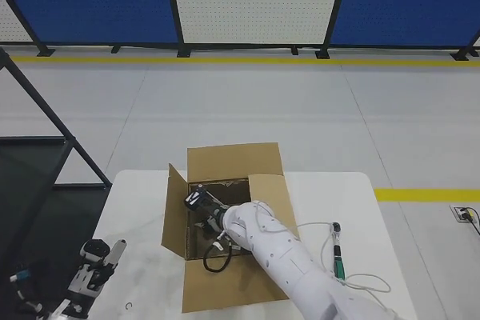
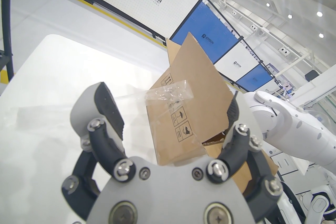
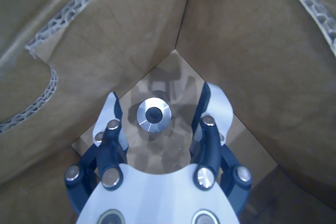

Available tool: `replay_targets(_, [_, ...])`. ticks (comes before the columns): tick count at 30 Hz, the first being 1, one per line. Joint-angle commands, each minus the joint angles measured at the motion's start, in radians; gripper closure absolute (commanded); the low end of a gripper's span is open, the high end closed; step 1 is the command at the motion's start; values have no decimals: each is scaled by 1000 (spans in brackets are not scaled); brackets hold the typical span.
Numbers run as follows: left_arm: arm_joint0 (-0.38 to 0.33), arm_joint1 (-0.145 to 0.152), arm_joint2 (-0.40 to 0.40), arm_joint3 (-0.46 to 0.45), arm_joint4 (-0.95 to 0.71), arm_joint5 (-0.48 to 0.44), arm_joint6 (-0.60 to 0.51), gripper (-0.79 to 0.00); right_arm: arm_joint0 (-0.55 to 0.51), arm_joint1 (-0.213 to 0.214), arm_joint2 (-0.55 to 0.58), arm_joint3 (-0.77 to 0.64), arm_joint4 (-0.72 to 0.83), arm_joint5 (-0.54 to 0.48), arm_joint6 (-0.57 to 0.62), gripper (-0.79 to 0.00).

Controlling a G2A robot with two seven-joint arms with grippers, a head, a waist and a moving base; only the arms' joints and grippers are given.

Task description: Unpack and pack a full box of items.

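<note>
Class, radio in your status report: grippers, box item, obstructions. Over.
Left gripper open, outside the box. Right gripper open inside box, over upright metal cylinder in corner. Box walls close on two sides.

The right arm (image 1: pixel 282 258), toward 5 o'clock in the top view, has a smooth white shell in thick rounded segments. The right gripper (image 3: pixel 160 101) has a pale silver base plate, dark blue-black link bars pinned with round silver rivets, and white curved fingers (image 3: pixel 221 104). The left gripper (image 2: pixel 170 100), at 7 o'clock in the top view, is built alike: grey plate, cross-head screws, clip-ringed pins, black textured pads (image 2: pixel 107 107).
</note>
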Motion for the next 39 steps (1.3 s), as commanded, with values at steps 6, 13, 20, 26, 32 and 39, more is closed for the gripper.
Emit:
replay_targets(6, [-8, 0, 10, 2, 8, -2, -10, -785, -12, 12, 7, -34, -31, 18, -31, -785])
replay_targets(13, [-17, -1, 22, 4, 13, -4, -14, -785, -31, 36, 24, -99, -65, 37, -64, -785])
replay_targets(20, [-28, -2, 32, 11, 16, -4, -21, -785, -66, 79, 58, -205, -105, 52, -79, -785])
replay_targets(26, [-31, -2, 41, 12, 20, -13, -33, -785, -120, 137, 111, -357, -144, 11, -67, -785])
replay_targets(32, [-29, 2, 49, 12, 28, -70, -82, -785, -217, 210, 190, -597, -218, -10, -1, -785])
replay_targets(39, [-22, 6, 62, 11, 67, -124, -113, -785, -368, 283, 296, -910, -330, -20, 88, -785])
